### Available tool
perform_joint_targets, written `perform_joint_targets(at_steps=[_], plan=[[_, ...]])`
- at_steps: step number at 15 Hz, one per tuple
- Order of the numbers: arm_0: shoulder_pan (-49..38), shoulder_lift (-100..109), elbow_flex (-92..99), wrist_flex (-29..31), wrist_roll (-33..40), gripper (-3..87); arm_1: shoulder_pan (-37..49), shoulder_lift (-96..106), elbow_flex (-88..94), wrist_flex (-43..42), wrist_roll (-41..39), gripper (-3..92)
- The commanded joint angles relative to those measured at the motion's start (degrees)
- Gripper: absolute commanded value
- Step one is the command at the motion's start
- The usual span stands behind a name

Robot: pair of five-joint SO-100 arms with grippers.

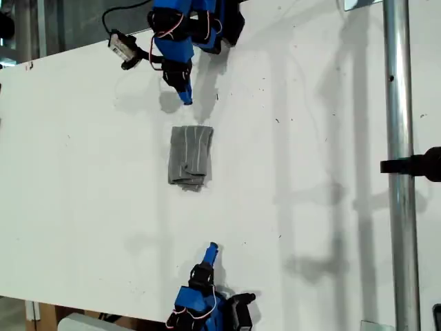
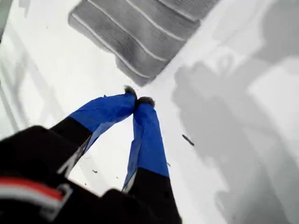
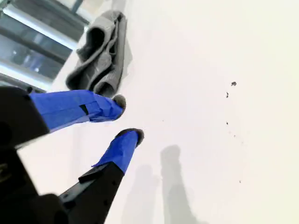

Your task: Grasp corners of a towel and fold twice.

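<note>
Both grippers clear of the folded towel

Towel (image 1: 190, 156) lies folded into a small grey striped rectangle near the middle of the white table (image 1: 83, 179), its lower end in the exterior view bunched and rumpled.

My first gripper (image 1: 185, 97) sits just past the towel's upper edge in the exterior view, not touching it. First wrist view shows its blue-taped fingertips (image 2: 131, 91) pressed together, nothing between them, with the flat striped edge of the towel just ahead.

My second gripper (image 1: 211, 249) is toward the bottom of the exterior view, well apart from the towel. Its jaws stand narrowly parted and empty, with the towel's layered folded end beyond them.
</note>
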Motion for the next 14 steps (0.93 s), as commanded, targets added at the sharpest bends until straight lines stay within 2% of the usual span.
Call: perform_joint_targets(at_steps=[1, 2, 3, 4, 5, 7, 14], plan=[[0.3, 0.4, 0.4, 4.5, 0.2, 5.4, -0.2, 12.9, 5.4, 11.5, 9.6, -0.3], [2.5, 0.4, 0.4, 4.5, -0.4, 5.5, -1.6, 12.7, 8.1, 12.7, 14.2, -0.3], [5.3, 0.4, 0.4, 4.6, 1.7, 5.5, -1.0, 12.7, 8.0, 14.9, 15.6, 3.9], [6.8, 0.4, 0.4, 4.6, 9.5, 5.4, -1.8, 12.7, 8.0, 14.9, 15.6, 12.1], [7.4, 0.4, 0.4, 4.4, 21.2, 5.3, -3.9, 12.7, 8.0, 14.9, 15.3, 12.2], [7.2, 0.4, 0.4, 4.4, 21.3, 5.3, -6.9, 12.8, 7.8, 15.9, 10.3, 12.2], [7.2, 0.4, 0.4, 4.4, 21.3, 5.3, -9.1, 12.8, 7.8, 15.9, 10.3, 12.2]])
